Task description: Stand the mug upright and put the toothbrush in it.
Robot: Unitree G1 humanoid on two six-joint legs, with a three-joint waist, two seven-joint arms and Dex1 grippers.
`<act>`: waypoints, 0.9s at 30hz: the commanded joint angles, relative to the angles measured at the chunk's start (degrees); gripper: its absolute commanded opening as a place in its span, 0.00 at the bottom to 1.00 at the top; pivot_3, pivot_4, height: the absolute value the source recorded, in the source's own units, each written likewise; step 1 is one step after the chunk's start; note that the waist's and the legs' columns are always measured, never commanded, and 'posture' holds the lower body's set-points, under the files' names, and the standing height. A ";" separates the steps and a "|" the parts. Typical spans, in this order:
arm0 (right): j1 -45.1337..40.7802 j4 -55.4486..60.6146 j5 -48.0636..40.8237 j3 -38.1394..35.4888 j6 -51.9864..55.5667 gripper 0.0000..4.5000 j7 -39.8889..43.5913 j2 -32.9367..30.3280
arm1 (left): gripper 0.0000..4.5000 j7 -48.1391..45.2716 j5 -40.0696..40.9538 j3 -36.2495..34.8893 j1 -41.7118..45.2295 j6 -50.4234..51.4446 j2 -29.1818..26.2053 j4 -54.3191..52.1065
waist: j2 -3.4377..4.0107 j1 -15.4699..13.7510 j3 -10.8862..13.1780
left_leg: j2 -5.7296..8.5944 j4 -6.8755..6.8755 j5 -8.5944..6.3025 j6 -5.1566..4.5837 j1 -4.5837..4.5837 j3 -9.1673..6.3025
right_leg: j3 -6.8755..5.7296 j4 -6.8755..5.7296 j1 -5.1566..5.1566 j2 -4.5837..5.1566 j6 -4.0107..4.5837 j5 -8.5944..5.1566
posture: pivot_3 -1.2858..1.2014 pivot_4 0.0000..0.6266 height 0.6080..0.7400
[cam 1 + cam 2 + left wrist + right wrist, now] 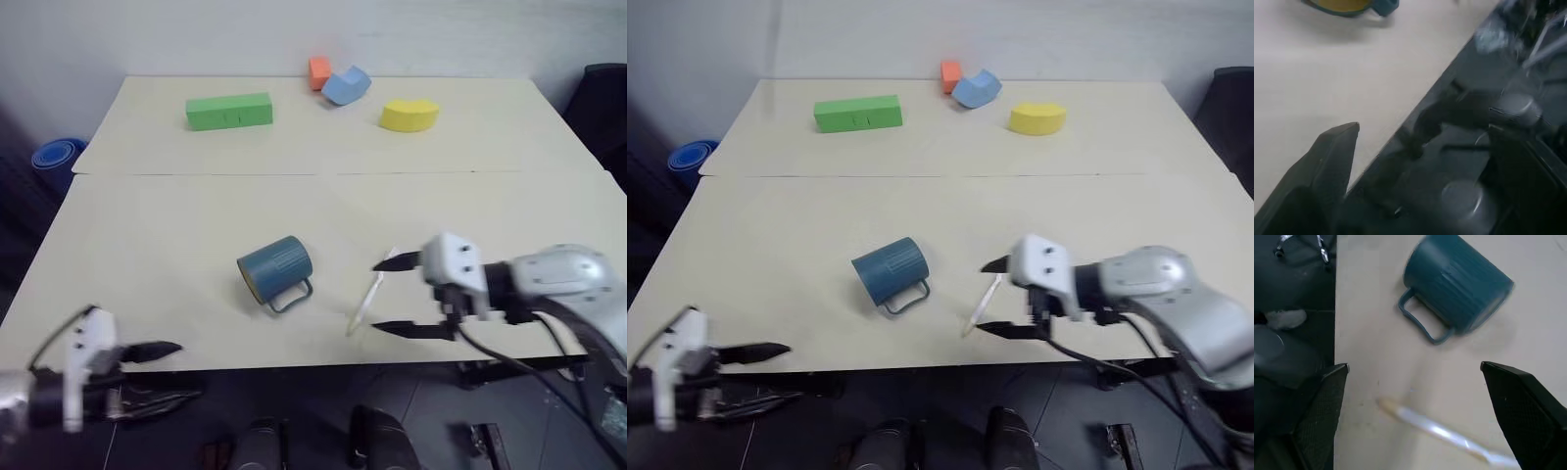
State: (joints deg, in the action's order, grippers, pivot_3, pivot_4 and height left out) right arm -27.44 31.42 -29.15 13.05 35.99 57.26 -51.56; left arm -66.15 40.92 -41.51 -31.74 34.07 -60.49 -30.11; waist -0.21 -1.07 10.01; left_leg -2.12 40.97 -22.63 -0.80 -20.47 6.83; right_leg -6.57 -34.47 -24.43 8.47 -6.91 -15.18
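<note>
While tipped, mug (275,271) mouth toward near-left; both pincers (396,296) spread, empty.

Mug (274,272) lies on its side on table (147,235), toothbrush (369,299) just to its right. Four foam blocks (229,111) sit along far edge.

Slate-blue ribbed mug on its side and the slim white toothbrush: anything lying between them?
No. Head views show bare tabletop between mug and toothbrush.
</note>
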 commanded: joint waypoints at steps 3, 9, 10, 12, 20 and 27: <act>-6.44 -5.51 10.80 11.47 -2.50 0.86 -3.81 10.66 | 1.00 -8.33 -1.94 -3.51 6.73 -2.86 -6.54 5.09 | 0.10 0.39 0.06 | -0.02 -0.08 -0.03 0.05 -0.10 0.10 | -0.16 -0.16 -0.21 0.00 0.02 -0.01 | 0.52 0.24 1.00; -10.31 -12.69 20.67 18.98 -6.12 0.75 -5.45 18.41 | 1.00 -8.46 -0.72 -1.81 13.53 2.16 -10.26 3.63 | 0.09 1.77 0.10 | -0.42 -0.11 -0.17 0.31 -0.10 0.28 | -1.06 -0.23 -0.28 -0.04 0.00 -0.01 | 0.52 0.24 1.00; -10.89 -13.76 21.53 19.56 -6.16 0.75 -5.42 19.38 | 1.00 -7.89 -0.61 -1.20 14.40 2.98 -10.39 2.92 | 0.09 2.00 0.10 | -0.47 -0.12 -0.19 0.35 -0.07 0.30 | -1.09 -0.28 -0.28 -0.07 -0.01 -0.01 | 0.52 0.24 1.00; -11.58 -14.97 22.92 21.04 -6.64 0.75 -4.35 20.31 | 1.00 -6.75 0.08 -0.36 15.96 4.80 -10.43 1.27 | 0.09 2.53 0.10 | -0.56 -0.12 -0.20 0.41 -0.08 0.32 | -1.12 -0.29 -0.30 -0.14 -0.01 -0.01 | 0.52 0.24 1.00; -13.48 -19.09 27.65 24.33 -11.24 0.75 -1.11 23.93 | 1.00 -2.45 1.89 2.94 21.90 9.55 -9.56 -2.01 | 0.10 3.01 0.13 | -0.75 -0.11 -0.15 0.63 0.01 0.36 | -1.01 -0.40 -0.34 -0.33 0.00 -0.02 | 0.52 0.24 1.00; -14.41 -21.59 29.78 24.88 -14.11 0.75 1.48 25.21 | 1.00 -2.23 1.64 3.13 23.41 10.99 -9.40 -1.42 | 0.10 2.94 0.13 | -0.78 -0.11 -0.17 0.69 0.05 0.34 | -1.00 -0.58 -0.41 -0.36 0.01 -0.03 | 0.52 0.24 1.00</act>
State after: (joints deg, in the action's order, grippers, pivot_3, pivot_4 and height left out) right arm -40.24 10.76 -0.24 37.81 24.17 58.26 -27.67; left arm -68.30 42.29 -37.47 -9.16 44.99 -70.06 -31.18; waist -0.12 1.87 10.14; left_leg -2.90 40.86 -22.80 -0.11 -20.42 7.17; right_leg -7.57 -35.04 -24.84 8.11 -6.90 -15.21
